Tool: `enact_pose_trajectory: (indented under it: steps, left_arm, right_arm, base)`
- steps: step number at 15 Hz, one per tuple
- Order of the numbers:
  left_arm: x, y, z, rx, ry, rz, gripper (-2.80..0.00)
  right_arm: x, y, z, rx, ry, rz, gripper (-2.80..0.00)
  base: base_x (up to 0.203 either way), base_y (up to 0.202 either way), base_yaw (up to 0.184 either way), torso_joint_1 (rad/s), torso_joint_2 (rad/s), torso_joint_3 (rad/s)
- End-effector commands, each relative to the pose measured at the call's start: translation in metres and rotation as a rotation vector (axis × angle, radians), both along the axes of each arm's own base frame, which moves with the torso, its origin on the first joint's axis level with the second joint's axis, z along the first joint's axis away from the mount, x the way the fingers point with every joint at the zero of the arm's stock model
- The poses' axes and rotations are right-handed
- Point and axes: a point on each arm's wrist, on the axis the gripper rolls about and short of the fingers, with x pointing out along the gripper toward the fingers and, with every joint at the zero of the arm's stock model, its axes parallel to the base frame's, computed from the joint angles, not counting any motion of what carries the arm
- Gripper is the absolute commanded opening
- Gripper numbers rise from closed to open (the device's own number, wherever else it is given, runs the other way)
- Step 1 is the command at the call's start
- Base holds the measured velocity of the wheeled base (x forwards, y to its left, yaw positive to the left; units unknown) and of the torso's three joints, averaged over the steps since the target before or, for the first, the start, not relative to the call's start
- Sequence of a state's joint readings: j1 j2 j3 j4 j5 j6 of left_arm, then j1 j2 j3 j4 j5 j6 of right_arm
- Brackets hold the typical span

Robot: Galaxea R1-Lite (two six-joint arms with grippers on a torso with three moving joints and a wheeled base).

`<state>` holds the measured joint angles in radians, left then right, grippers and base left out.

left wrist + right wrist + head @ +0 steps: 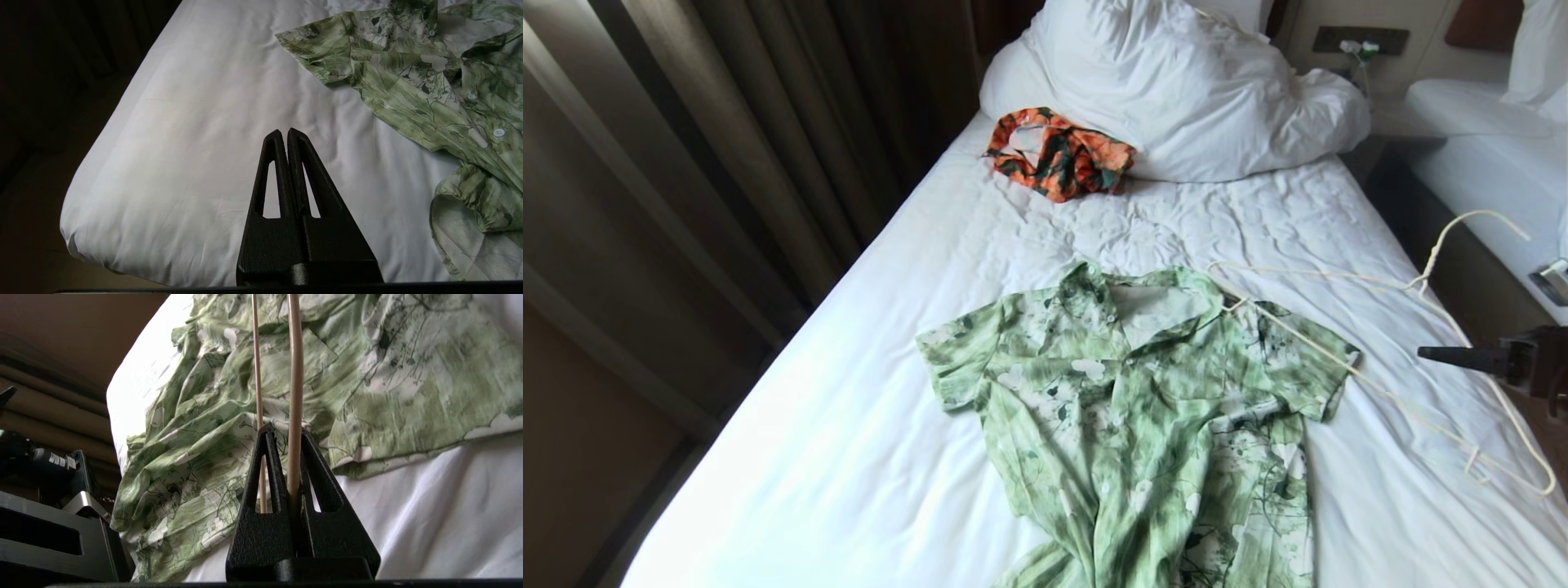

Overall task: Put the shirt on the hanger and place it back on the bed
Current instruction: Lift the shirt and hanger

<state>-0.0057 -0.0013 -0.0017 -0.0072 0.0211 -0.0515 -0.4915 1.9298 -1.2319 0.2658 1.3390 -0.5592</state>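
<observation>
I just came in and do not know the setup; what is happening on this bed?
The right gripper is shut on the hanger, one end of which reaches to the collar of the shirt. The shirt lies flat on the bed, not yet hung. The left gripper is shut and empty, beside the shirt over the sheet.

The left gripper [287, 132] rises from the bottom centre of the frame, its two black fingers pressed together at the tips, above the white sheet of the bed [196, 122]. The shirt [429, 90] lies spread across the upper right and right edge, well apart from the gripper. The left side is dark.
</observation>
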Motion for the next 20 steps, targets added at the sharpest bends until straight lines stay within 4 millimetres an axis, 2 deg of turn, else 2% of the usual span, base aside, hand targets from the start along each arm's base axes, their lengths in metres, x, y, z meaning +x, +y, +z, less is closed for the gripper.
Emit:
enact_pose_trajectory:
  steps: [1,10,15,20]
  left_arm:
    - [0.0,0.0,0.0,-0.001,0.001,0.0,-2.8]
    - [0.0,0.0,0.0,-0.001,0.001,0.0,-2.8]
    - [0.0,0.0,0.0,-0.001,0.001,0.0,-2.8]
    - [0.0,0.0,0.0,-0.001,0.001,0.0,-2.8]
  right_arm:
    - [-0.008,0.005,0.019,-0.009,-0.078,0.023,-2.8]
    - [-0.034,0.016,0.048,-0.068,-0.406,0.13,-2.8]
    - [-0.032,0.016,0.052,-0.117,-0.489,0.141,-2.8]
    - [-0.03,0.032,0.064,-0.167,-0.597,0.197,-2.8]
  base:
    - [0.0,0.0,0.0,0.0,0.0,0.0]
    - [0.0,0.0,0.0,0.0,0.0,0.0]
    - [0.0,0.0,0.0,0.0,0.0,0.0]
    - [0.0,0.0,0.0,0.0,0.0,0.0]
